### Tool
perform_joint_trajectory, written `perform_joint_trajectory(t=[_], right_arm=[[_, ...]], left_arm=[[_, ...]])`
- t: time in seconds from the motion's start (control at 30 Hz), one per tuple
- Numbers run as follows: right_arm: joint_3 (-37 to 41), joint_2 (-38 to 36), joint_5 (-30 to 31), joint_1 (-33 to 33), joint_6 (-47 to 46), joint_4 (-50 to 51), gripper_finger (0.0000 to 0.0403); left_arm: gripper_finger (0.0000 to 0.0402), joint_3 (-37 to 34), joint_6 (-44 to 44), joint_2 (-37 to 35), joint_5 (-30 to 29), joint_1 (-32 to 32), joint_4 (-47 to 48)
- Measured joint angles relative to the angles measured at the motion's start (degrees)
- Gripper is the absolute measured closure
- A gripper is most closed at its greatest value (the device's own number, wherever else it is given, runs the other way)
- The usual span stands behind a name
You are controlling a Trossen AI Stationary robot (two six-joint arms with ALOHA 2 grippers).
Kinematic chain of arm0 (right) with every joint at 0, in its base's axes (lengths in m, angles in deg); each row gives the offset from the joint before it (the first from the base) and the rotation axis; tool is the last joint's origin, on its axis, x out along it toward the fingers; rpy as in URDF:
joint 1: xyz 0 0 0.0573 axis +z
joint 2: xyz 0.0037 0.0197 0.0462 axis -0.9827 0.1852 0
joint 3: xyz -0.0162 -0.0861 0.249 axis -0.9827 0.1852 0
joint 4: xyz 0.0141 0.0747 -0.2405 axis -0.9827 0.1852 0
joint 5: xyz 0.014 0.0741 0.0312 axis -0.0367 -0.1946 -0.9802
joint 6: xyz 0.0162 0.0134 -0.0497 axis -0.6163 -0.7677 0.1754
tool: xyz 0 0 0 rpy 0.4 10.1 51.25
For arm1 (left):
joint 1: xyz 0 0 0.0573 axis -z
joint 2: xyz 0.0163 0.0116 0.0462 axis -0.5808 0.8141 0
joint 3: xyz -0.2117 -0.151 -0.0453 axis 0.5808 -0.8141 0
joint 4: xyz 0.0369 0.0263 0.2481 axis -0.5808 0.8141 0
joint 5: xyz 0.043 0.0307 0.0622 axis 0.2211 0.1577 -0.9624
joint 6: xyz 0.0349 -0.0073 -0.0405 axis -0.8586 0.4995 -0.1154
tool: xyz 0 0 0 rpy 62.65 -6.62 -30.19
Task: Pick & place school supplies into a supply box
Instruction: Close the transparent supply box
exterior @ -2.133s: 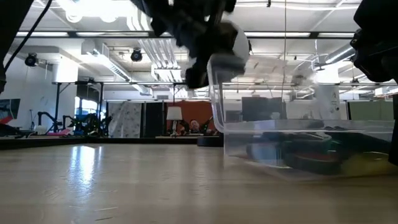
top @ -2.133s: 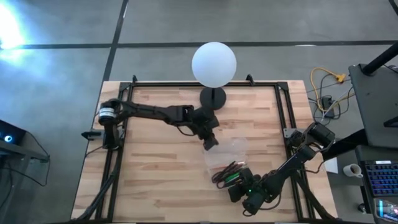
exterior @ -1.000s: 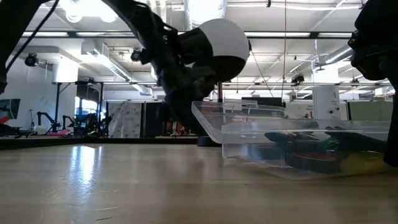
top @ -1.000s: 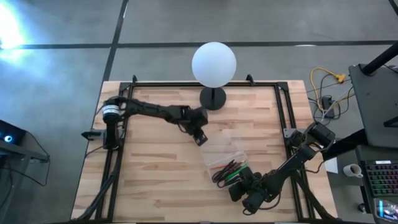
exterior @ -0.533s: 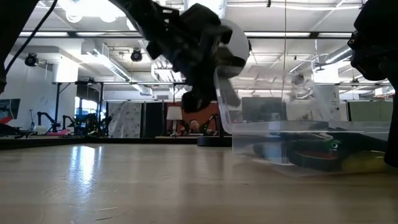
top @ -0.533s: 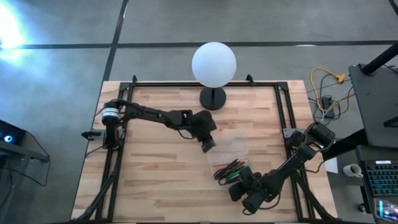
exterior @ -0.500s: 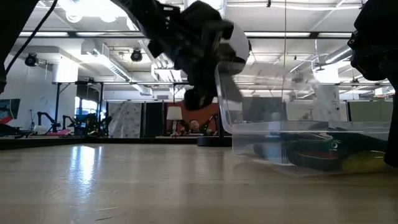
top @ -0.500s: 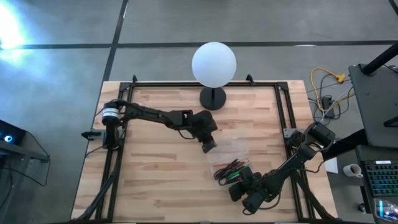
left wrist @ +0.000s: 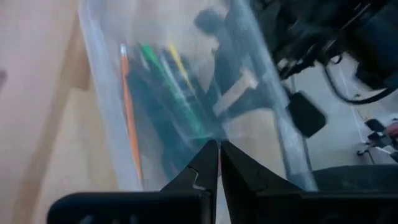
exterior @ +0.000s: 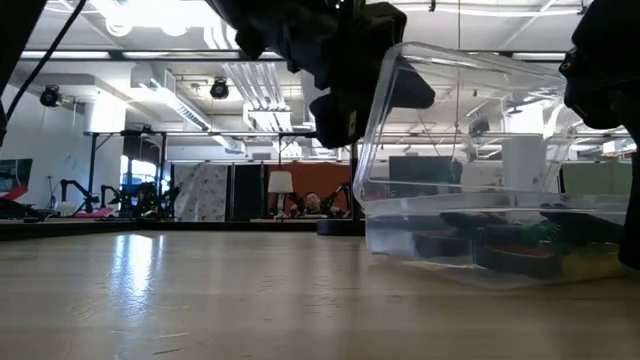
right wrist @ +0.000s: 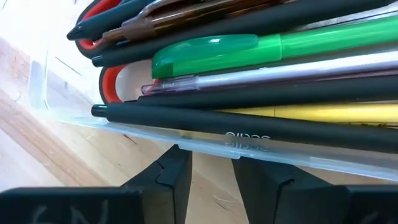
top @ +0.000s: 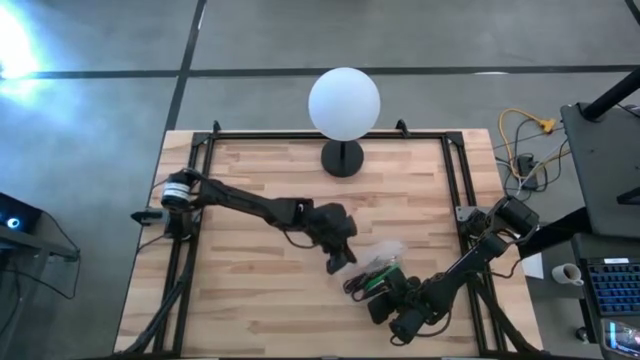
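The left gripper [top: 341, 262] is reaching from the left side of the wooden table [top: 250, 290] toward the middle, and its fingers are pressed together on the thin clear lid of the supply box [top: 380, 262]. In the left wrist view the two dark fingers [left wrist: 208, 163] are meeting almost without a gap, with the edge of the lid caught between them. In the low view the supply box [exterior: 470, 150] is lying flat on the table, with only its clear lid raised and tilted.

The school supplies [top: 368, 275] are lying inside the box, just beyond the left fingertips and close in front of the right gripper [top: 392, 291]. Through the clear lid, the left wrist view is showing an orange pencil [left wrist: 129, 118], a green pen [left wrist: 171, 87] and a yellow pencil [left wrist: 177, 62] lying side by side along the box.

The right gripper is waiting at the near edge of the table, right of the middle, with its fingers parted and holding nothing. Its fingertips are sitting just beside the long wall of the box; I cannot tell if they are touching it. Directly ahead of them are lying a black pen [right wrist: 249, 127], a yellow pencil [right wrist: 311, 113], a green pen [right wrist: 249, 48] and the red handles of the scissors [right wrist: 112, 84].

The white globe lamp [top: 344, 103] is standing at the far edge of the table, well apart from both grippers.
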Motion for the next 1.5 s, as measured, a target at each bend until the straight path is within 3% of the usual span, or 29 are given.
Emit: perform_joint_trajectory(t=[0.2,0.4,0.67,0.77,0.87,1.03,1.27,1.37,1.5], right_arm=[[-1.8,0.0,-0.9,1.2,7.1,1.0,0.0296],[-3.8,-1.0,-4.5,6.3,7.1,1.9,0.0296],[-6.4,-1.6,-4.8,15.2,-9.4,10.4,0.0296],[-6.4,-1.6,-4.8,16.0,-15.6,14.4,0.0296],[-5.6,-2.0,-4.4,14.9,-17.0,15.7,0.0296],[-5.7,-2.1,-2.9,12.1,-12.4,14.6,0.0296],[-7.8,-2.3,1.8,11.8,-5.6,18.5,0.0296],[-8.5,-2.3,6.2,11.6,-1.2,20.5,0.0296],[-7.7,-2.1,6.3,8.8,5.5,19.1,0.0296]], left_arm=[[0.0399,-0.2,1.6,2.7,-0.8,2.1,-3.3],[0.0399,0.3,2.5,5.0,-2.0,2.1,-5.3],[0.0399,3.4,2.5,9.9,-3.0,2.5,-5.3],[0.0399,6.9,2.6,13.5,-2.8,2.8,-4.2],[0.0399,12.3,2.7,16.7,-2.6,3.1,3.0],[0.0399,19.3,0.3,19.6,-3.5,3.5,14.0],[0.0399,18.0,-0.1,19.7,-5.5,3.2,23.1],[0.0399,16.7,0.8,19.3,-5.6,3.3,23.3],[0.0399,16.6,1.0,18.8,-6.2,3.7,19.3]])
